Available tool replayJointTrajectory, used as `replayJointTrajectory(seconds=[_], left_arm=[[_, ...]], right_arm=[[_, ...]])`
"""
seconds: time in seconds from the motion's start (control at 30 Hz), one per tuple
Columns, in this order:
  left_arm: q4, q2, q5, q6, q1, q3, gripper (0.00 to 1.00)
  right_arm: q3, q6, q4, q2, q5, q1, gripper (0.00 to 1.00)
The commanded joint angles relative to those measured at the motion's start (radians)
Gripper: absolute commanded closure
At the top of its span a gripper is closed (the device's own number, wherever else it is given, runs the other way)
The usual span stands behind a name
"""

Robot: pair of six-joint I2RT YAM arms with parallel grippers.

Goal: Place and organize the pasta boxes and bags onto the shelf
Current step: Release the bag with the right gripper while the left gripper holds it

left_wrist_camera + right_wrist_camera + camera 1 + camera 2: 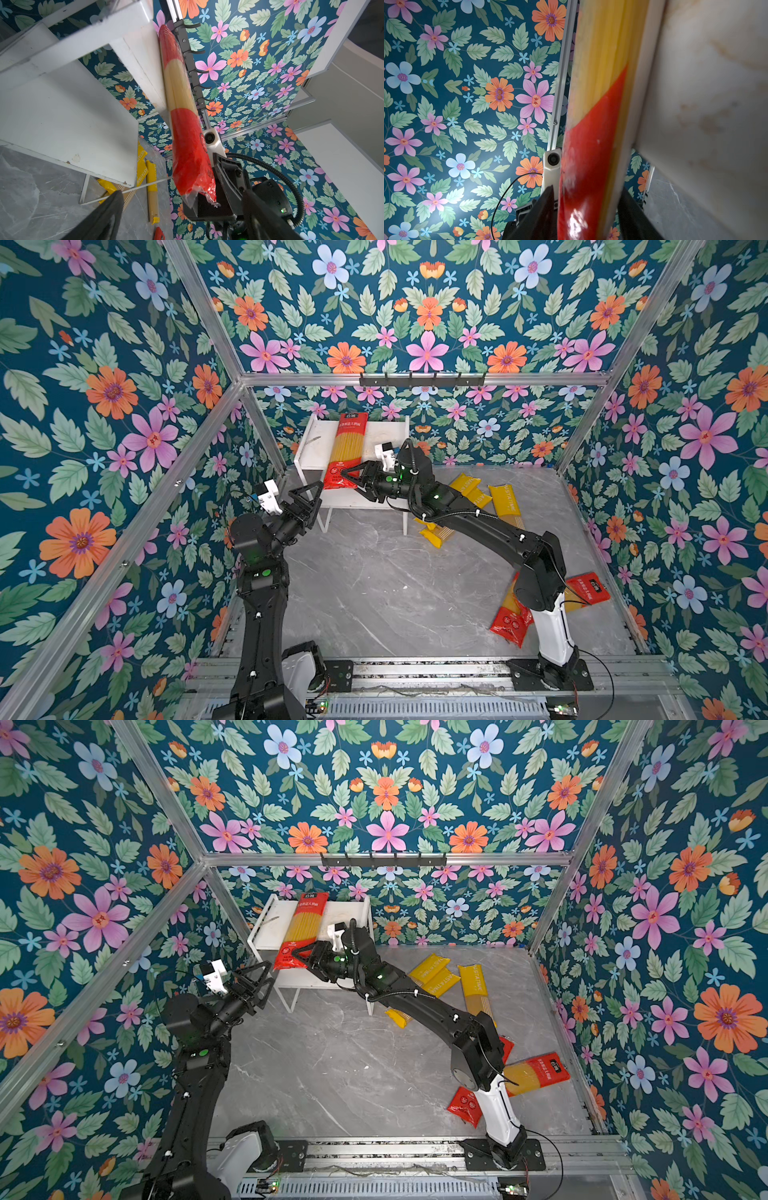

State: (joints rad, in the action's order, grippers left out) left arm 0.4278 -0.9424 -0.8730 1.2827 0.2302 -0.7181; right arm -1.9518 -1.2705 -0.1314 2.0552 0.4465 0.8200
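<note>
Atop the shelf (313, 448), the red pack (347, 443) lies, near end inside the right hand (348, 481), grip unclear.

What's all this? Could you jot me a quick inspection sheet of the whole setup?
Surface: grey marble table.
Job's things: red pack on the shelf top, overhanging its front; three yellow packs and two other red packs on the table.
Clutter: nothing seen.
Grippers: left gripper open, empty; right gripper straddles the shelved pack's near end, grip unclear.
Cables: black hose along the right arm; thin cable at its base.
Surroundings: floral walls, hook rail.
</note>
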Motion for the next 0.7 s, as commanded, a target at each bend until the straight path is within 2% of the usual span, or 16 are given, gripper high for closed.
replayJointTrajectory(seconds=[0.0, 0.3, 0.43, 0.67], left_arm=[[0.086, -0.016, 0.024, 0.023, -0.024, -0.003, 0.09], [0.051, -0.134, 0.17, -0.054, -0.202, -0.079, 0.14], [0.088, -0.177, 0.207, -0.031, -0.214, -0.09, 0.25], [0.087, -0.205, 0.239, -0.019, -0.221, -0.122, 0.58]], right_arm=[[0.066, -0.026, -0.017, -0.046, 0.034, 0.003, 0.46], [0.313, 0.025, -0.085, -0.216, 0.012, 0.009, 0.41], [0.425, 0.088, -0.073, -0.305, -0.017, 0.016, 0.41], [0.646, 0.148, -0.089, -0.475, -0.085, 0.02, 0.41]])
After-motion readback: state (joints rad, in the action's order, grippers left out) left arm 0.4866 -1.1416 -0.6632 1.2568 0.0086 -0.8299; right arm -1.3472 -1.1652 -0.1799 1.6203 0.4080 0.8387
